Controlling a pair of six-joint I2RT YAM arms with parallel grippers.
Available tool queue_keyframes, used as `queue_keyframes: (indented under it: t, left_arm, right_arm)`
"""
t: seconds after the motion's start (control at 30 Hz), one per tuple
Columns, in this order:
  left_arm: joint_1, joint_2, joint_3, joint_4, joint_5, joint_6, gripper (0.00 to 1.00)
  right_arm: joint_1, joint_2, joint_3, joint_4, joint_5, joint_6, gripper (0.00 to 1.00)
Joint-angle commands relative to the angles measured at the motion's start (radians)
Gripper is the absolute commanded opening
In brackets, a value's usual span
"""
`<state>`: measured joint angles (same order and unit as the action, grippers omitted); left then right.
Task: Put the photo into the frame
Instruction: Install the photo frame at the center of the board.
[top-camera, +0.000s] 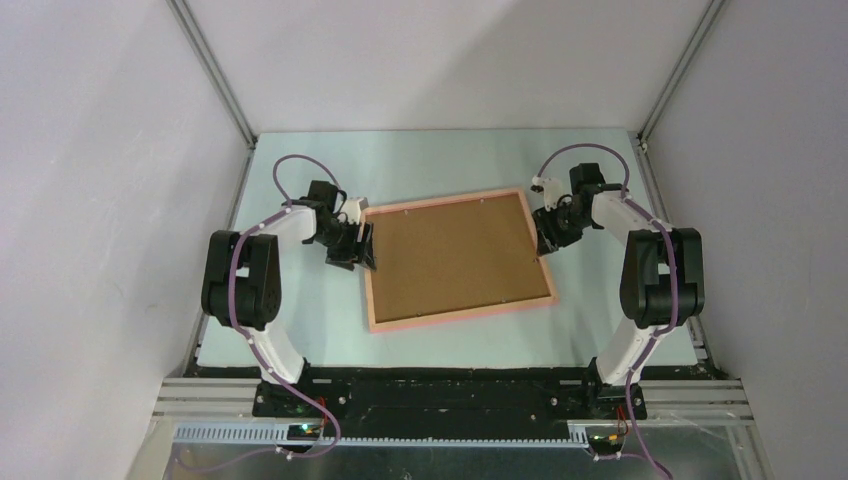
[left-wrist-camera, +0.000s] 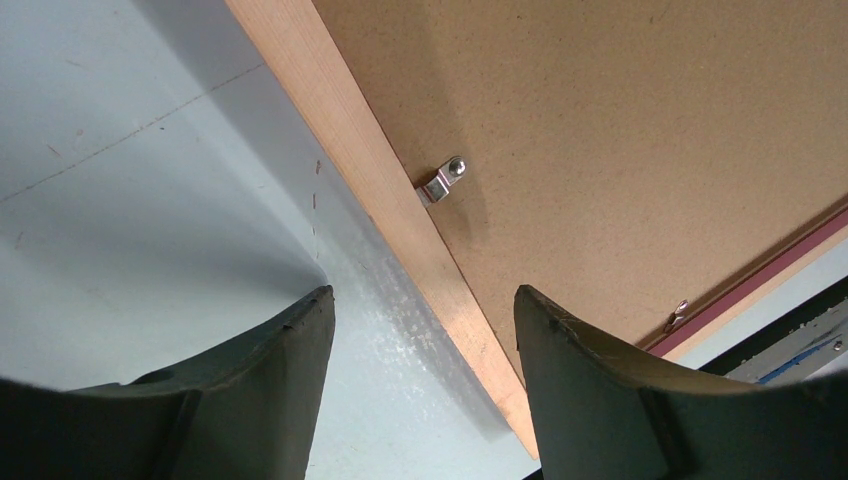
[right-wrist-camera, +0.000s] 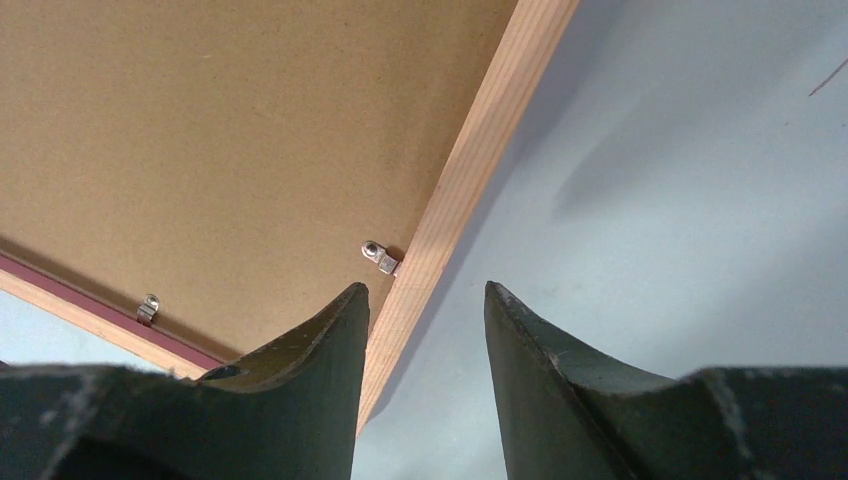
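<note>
The salmon-pink frame (top-camera: 462, 314) lies face down in the middle of the table, with the plain brown backing board (top-camera: 455, 255) filling it. The photo is hidden. My left gripper (top-camera: 362, 246) is open at the frame's left rail; in the left wrist view (left-wrist-camera: 422, 296) the wooden rail (left-wrist-camera: 365, 165) runs between the fingers, with a metal clip (left-wrist-camera: 443, 180) just ahead. My right gripper (top-camera: 543, 240) is open at the right rail; in the right wrist view (right-wrist-camera: 425, 288) the rail (right-wrist-camera: 480, 140) passes beside the left finger, close to a clip (right-wrist-camera: 380, 257).
The pale blue-green table (top-camera: 300, 320) is walled by white panels at the left, right and back. Another clip (right-wrist-camera: 148, 308) sits on the frame's near rail. The black base rail (top-camera: 450, 390) runs along the near edge.
</note>
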<state>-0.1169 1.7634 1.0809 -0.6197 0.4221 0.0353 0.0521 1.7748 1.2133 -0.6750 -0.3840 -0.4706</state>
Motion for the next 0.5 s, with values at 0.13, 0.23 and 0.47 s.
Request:
queue_keyframes:
  t: [0.13, 0.23, 0.47]
  left_arm:
    - [0.007, -0.005, 0.032, -0.005, -0.012, 0.024, 0.72]
    - [0.007, -0.019, 0.03, -0.006, -0.013, 0.028, 0.73]
    - [0.007, -0.067, 0.034, -0.006, -0.028, 0.032, 0.85]
  right_arm:
    - [0.012, -0.013, 0.01, 0.031, -0.016, 0.035, 0.51]
    - [0.015, -0.027, 0.008, 0.014, -0.022, 0.033, 0.52]
    - [0.035, -0.145, -0.038, -0.028, -0.036, 0.003, 0.53]
